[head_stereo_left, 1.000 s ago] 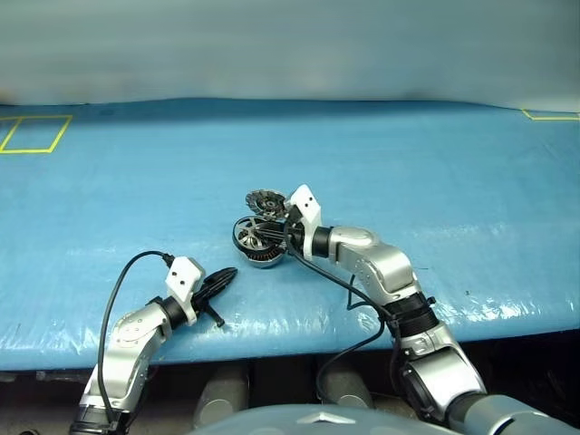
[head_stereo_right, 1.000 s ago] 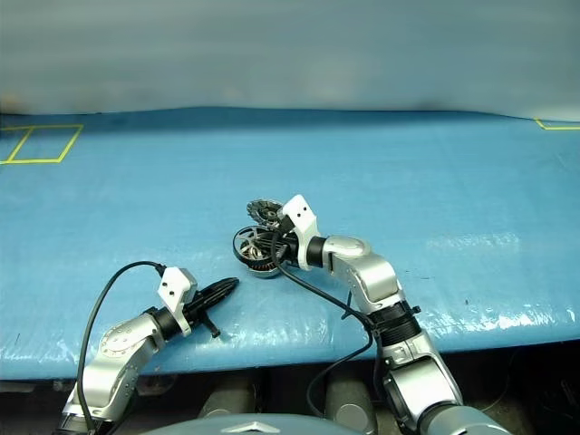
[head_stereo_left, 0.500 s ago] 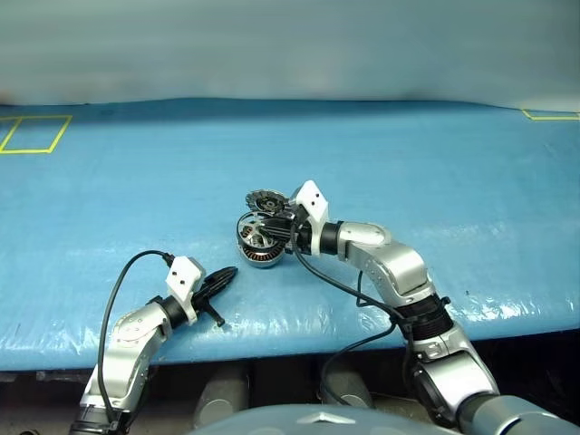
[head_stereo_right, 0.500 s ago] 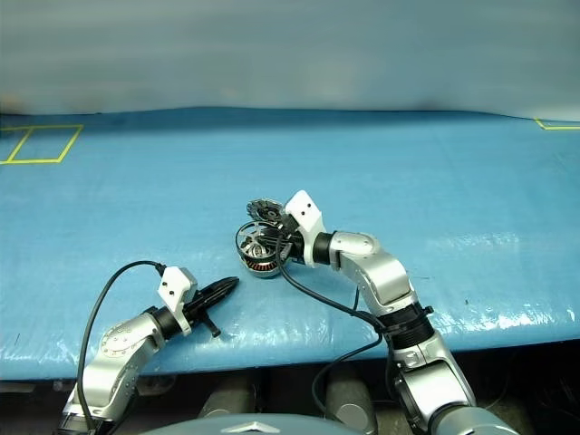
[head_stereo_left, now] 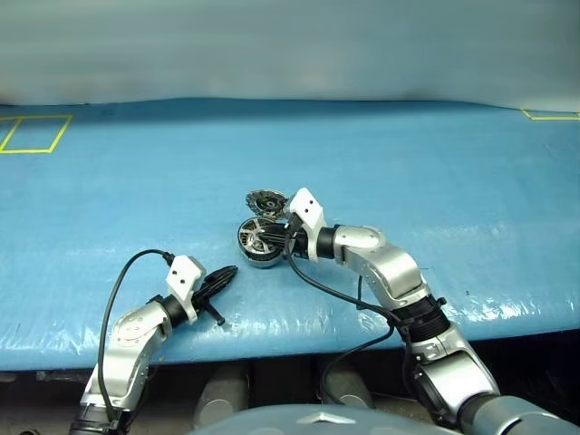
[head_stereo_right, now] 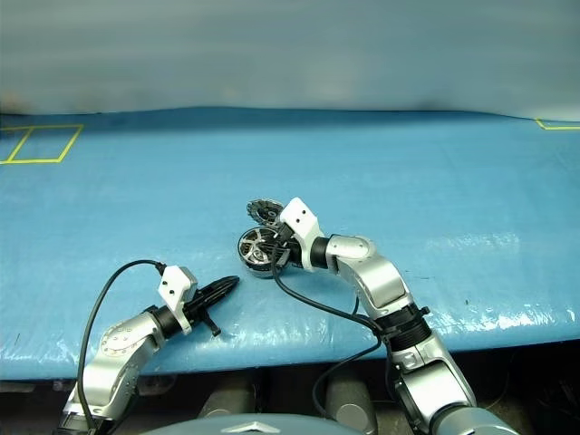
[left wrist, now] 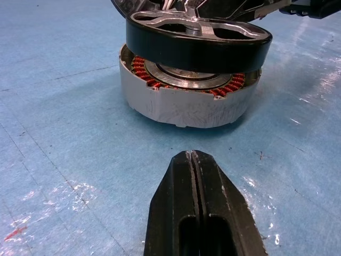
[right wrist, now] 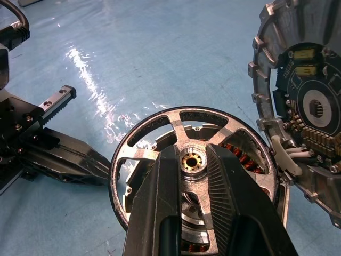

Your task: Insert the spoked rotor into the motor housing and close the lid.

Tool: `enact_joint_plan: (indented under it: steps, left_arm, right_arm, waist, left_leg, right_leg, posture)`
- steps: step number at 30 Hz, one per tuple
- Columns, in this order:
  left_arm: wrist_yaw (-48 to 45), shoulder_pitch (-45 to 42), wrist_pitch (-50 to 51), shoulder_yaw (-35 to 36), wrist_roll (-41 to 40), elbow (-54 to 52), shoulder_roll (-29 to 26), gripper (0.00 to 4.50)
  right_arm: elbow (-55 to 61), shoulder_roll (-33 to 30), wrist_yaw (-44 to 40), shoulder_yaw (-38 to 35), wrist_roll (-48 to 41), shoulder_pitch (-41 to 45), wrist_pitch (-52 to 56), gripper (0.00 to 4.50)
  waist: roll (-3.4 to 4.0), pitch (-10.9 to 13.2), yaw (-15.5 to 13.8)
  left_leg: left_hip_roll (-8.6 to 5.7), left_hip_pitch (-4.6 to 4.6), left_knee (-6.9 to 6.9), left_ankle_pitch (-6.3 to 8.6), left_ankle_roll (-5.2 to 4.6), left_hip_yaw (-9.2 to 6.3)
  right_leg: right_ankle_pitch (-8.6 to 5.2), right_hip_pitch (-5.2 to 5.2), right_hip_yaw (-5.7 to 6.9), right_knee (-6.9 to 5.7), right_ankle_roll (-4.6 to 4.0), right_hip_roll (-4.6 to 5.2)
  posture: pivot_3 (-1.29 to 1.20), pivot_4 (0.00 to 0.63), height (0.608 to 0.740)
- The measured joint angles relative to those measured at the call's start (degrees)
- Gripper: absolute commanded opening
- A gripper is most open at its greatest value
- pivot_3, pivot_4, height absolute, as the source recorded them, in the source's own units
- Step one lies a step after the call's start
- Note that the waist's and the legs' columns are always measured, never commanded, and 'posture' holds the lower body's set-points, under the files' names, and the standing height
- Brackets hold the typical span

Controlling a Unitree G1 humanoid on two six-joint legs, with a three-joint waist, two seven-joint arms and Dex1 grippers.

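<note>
The spoked rotor [left wrist: 197, 45], a silver wheel with a dark rim, hovers roughly level just above the motor housing [left wrist: 176, 109]. The housing is a grey cup with copper windings, and it rests on the blue table. My right gripper [right wrist: 193, 153] is shut on the rotor's central hub, one finger on each side. The lid [right wrist: 311, 104] stands open beside the housing, its inner face with a circuit ring turned towards the rotor. My left gripper [head_stereo_left: 227, 274] lies shut and empty on the table, a short way in front of the housing and pointing at it.
The blue plastic-covered table [head_stereo_left: 435, 172] spreads wide on all sides. Yellow tape marks [head_stereo_left: 34, 133] lie at the far left, and another corner mark [head_stereo_left: 548, 115] at the far right. The table's front edge runs just behind my left wrist.
My right gripper turned a little and shifted the rotor slightly over the housing. The left arm stayed still.
</note>
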State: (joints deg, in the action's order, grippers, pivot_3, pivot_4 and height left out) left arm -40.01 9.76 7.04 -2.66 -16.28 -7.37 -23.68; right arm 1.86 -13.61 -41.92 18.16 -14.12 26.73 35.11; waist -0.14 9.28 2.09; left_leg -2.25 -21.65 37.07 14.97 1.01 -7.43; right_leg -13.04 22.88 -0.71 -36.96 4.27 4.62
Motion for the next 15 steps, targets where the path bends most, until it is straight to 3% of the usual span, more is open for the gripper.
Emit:
enact_joint_plan:
  steps: [15]
  left_arm:
    - [0.03, 0.02, -0.01, -0.03, 0.15, 0.0, 0.04, 0.0]
  right_arm:
    - [-1.57, -0.11, -0.01, 0.01, 1.14, 0.15, -1.46, 0.36]
  waist:
    - [0.0, 0.0, 0.0]
  left_leg:
    - [0.0, 0.0, 0.0, 0.0, 0.0, 0.0]
  right_leg:
    - [0.0, 0.0, 0.0, 0.0, 0.0, 0.0]
  posture:
    - [0.0, 0.15, 0.74]
